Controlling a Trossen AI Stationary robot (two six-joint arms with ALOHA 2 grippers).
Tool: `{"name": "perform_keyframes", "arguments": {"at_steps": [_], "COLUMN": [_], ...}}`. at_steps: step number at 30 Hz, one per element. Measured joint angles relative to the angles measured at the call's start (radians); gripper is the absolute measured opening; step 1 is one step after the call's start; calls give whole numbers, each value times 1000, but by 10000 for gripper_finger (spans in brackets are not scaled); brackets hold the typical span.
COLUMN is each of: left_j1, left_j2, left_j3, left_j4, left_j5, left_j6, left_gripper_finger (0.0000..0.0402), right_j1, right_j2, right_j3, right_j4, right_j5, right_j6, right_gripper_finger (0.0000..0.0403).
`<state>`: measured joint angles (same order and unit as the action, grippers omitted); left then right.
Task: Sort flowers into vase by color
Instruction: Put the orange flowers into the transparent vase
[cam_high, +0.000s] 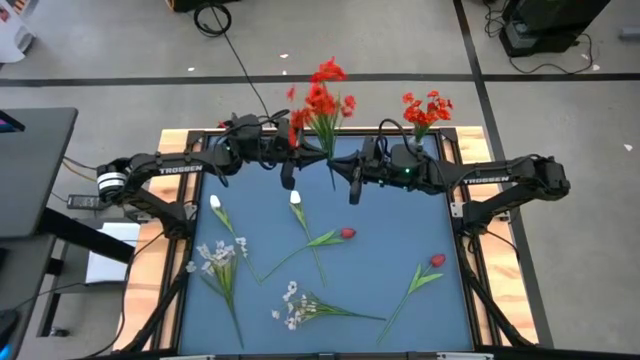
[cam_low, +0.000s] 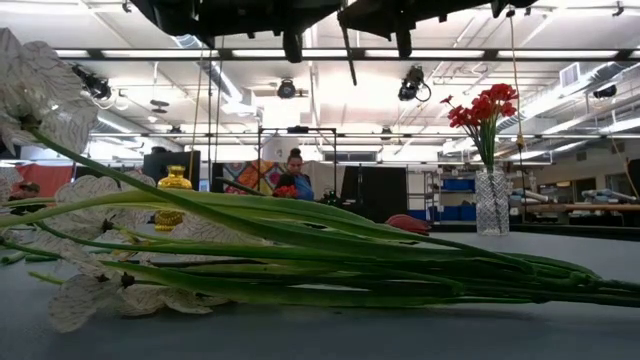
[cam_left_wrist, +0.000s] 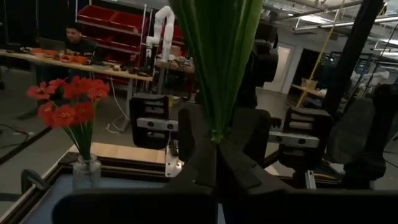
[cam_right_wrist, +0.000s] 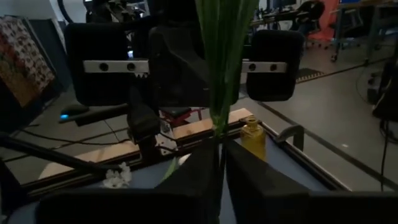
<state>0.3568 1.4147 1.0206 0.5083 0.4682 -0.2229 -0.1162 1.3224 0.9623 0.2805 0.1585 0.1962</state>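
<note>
The sort is early on, as I judge it. 1 bunch of red flowers (cam_high: 428, 108) stands in the glass vase (cam_low: 492, 205), beyond the right hand (cam_high: 345, 168) at the counter's (cam_high: 400, 230) far edge. A yellow vase (cam_right_wrist: 251, 138) stands on the left hand's (cam_high: 308, 152) side, and no flower shows in it.

A red blossom cluster (cam_high: 322, 98) is up in the air between the 2 hands, stalk downward and blossoms toward the far edge. This looks like a handover from 1 arm to the other.

Lying on the counter, nearer than both hands, are 6 stems to sort:
- 2 white tulips (cam_high: 215, 204) (cam_high: 297, 199), just on the near side of the left hand
- 2 single red buds (cam_high: 347, 233) (cam_high: 437, 261), on the near side of the right hand
- 2 sprays of small white blossoms (cam_high: 215, 255) (cam_high: 293, 305), farthest from both hands, toward the near edge

Both arms reach in from their sides and meet over the far middle of the counter, wrists level and hands facing each other. The left hand is clamped tight on the green stalk. The right hand sits at the same stalk just beside it. Whether it grips or has let go, I cannot tell.
</note>
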Motion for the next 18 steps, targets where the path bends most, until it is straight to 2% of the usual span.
{"name": "perform_keyframes", "arguments": {"at_steps": [7,11,14,18], "left_j1": [-1,-7,-17,-36], "left_j2": [0,0,0,11], "left_j3": [0,0,0,0], "left_j4": [-90,-145,-147,-161], "left_j5": [77,81,87,91], "left_j6": [9,44,73,89], "left_gripper_finger": [2,1,1,1], "right_j1": [0,-6,-10,-11], "right_j2": [-57,-57,-24,2], "right_j3": [1,3,1,1], "right_j4": [-55,-24,-24,66], "right_j5": [4,-64,-91,-144], "right_j6": [51,116,140,143], "right_gripper_finger": [148,195,215,217]}}
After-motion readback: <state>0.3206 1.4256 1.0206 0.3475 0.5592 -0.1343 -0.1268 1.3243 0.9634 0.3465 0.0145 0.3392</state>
